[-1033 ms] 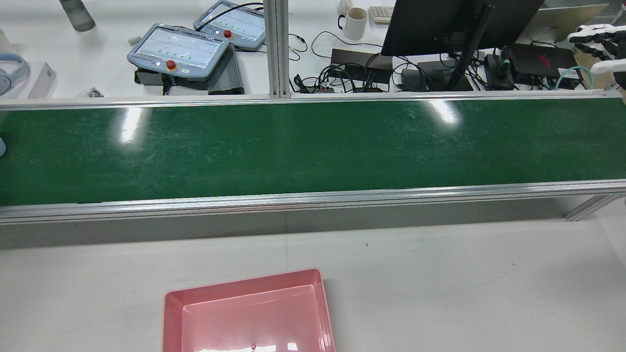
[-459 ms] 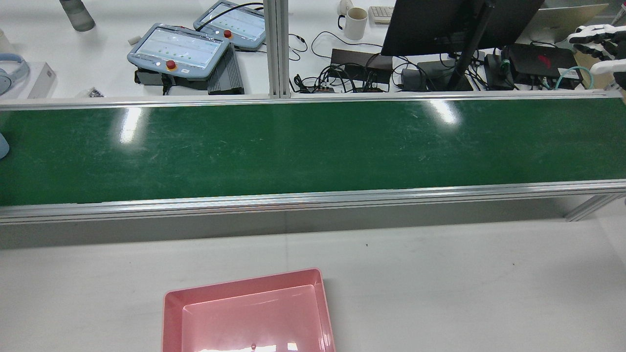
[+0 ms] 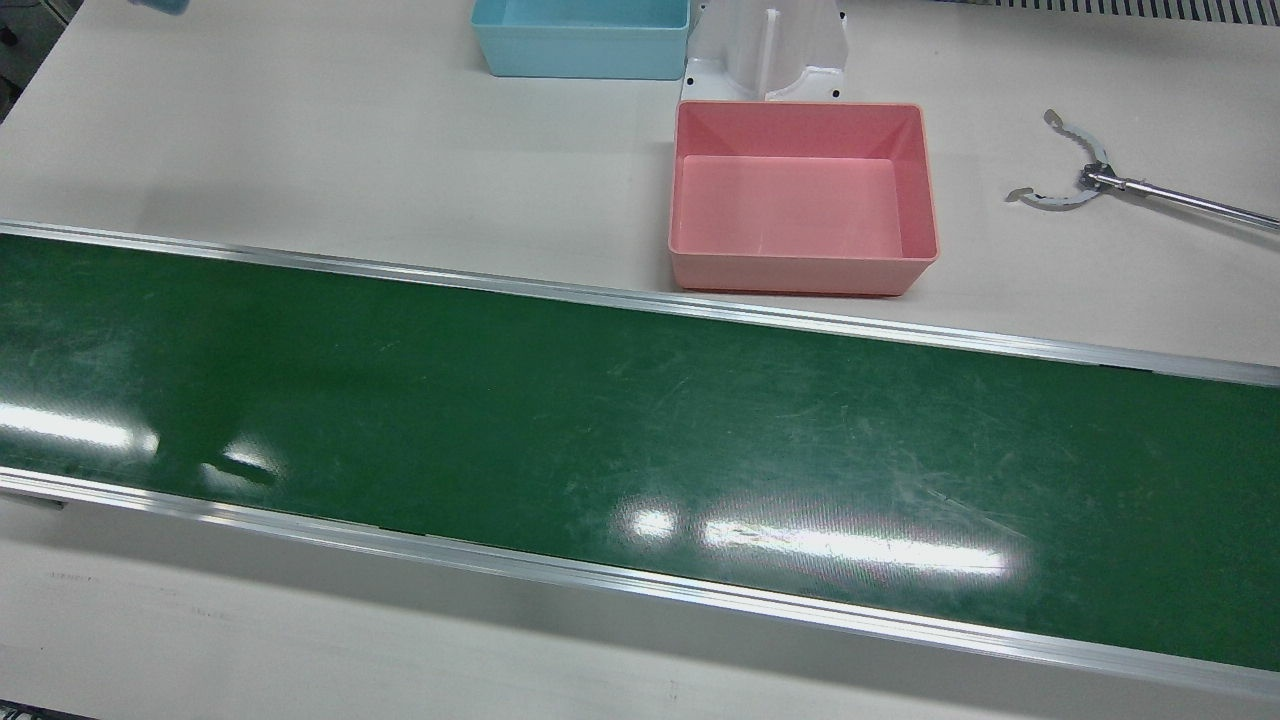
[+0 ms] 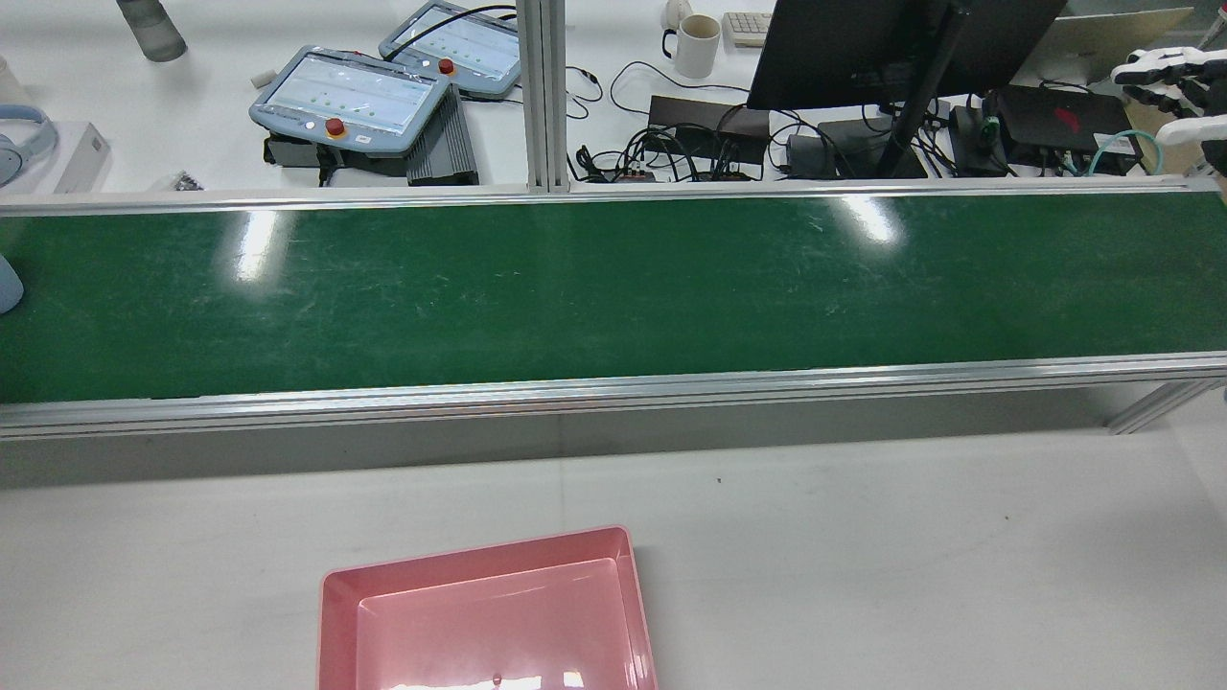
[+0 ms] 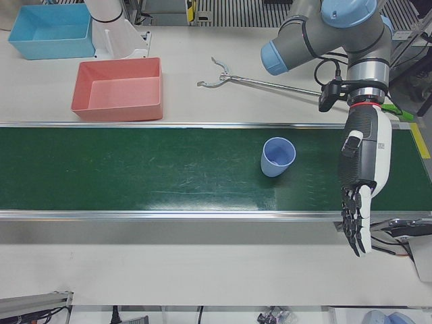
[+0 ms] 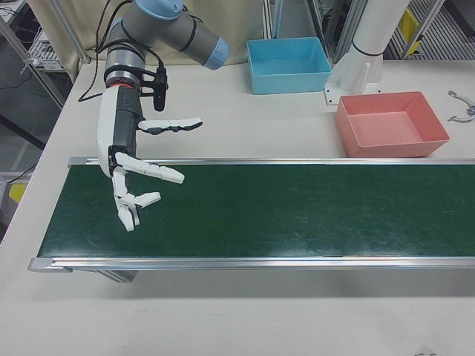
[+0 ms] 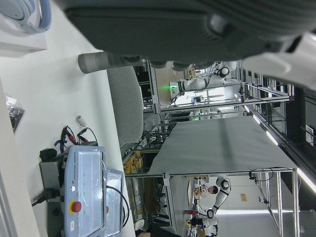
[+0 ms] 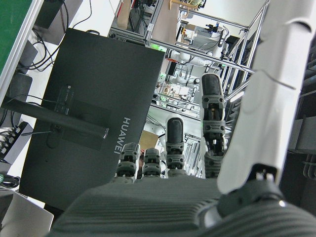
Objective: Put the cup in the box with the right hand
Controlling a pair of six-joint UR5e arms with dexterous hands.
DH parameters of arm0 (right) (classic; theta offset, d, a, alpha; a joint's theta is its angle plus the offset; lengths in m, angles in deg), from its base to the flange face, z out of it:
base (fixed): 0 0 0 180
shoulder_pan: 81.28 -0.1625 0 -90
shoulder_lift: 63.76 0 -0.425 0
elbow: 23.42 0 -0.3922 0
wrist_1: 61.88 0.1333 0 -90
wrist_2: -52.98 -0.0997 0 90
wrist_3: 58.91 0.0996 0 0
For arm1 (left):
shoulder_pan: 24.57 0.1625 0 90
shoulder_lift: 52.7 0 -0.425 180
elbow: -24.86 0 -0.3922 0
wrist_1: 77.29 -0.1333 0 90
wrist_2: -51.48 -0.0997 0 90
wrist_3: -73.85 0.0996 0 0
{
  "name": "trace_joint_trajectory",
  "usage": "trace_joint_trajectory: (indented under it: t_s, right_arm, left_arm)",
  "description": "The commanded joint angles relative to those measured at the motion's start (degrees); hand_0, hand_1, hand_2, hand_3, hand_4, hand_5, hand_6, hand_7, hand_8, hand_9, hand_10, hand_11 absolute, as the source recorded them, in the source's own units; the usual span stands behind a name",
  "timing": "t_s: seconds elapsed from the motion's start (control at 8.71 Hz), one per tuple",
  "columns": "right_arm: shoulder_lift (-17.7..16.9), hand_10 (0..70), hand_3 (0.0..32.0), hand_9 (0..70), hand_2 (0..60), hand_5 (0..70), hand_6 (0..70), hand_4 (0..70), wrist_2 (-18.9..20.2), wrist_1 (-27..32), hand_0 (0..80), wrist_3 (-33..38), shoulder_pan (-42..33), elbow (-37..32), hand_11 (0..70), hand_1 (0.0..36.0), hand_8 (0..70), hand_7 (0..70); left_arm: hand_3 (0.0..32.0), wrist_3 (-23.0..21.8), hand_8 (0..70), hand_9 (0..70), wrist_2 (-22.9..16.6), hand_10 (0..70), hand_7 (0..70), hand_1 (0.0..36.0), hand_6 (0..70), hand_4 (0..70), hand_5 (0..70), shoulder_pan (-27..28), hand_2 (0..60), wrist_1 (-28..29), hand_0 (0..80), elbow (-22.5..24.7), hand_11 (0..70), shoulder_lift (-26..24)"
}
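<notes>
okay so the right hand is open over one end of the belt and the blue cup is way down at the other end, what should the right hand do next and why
Probably hold the right hand open and low over the green conveyor belt, fingers spread. The blue cup stands upright on the belt near the left hand, far from the right hand. If the belt carries it over, waiting beats reaching. The pink box is empty.

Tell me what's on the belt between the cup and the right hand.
Nothing: only bare green belt. The left-front view shows the cup upright near the left hand's end; the right-front view shows the open right hand over the far end.
</notes>
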Motion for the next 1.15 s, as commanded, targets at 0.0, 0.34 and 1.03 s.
trace_joint_trajectory:
  t_s: [0.0, 0.34, 1.03]
  right_arm:
    - [0.0, 8.8, 0.0, 14.3, 0.0, 5.4, 12.7, 43.3, 0.0, 0.0, 56.9, 0.0, 0.0, 0.0, 14.3, 12.3, 3.9, 54.0]
    - [0.1, 8.8, 0.0, 14.3, 0.0, 5.5, 12.7, 43.2, 0.0, 0.0, 57.1, 0.0, 0.1, 0.0, 14.4, 12.4, 3.9, 54.0]
    - [0.1, 8.8, 0.0, 14.6, 0.0, 5.4, 12.9, 43.8, 0.0, 0.0, 56.9, 0.0, 0.1, 0.0, 14.4, 12.3, 4.0, 55.1]
  left_arm:
    - [0.0, 0.0, 0.0, 0.0, 0.0, 0.0, 0.0, 0.0, 0.0, 0.0, 0.0, 0.1, 0.0, 0.0, 0.0, 0.0, 0.0, 0.0]
    - [0.0, -0.1, 0.0, 0.0, 0.0, 0.0, 0.0, 0.0, 0.0, 0.0, 0.0, 0.0, 0.0, 0.0, 0.0, 0.0, 0.0, 0.0]
    - [0.0, -0.1, 0.0, 0.0, 0.0, 0.0, 0.0, 0.0, 0.0, 0.0, 0.0, 0.0, 0.0, 0.0, 0.0, 0.0, 0.0, 0.0]
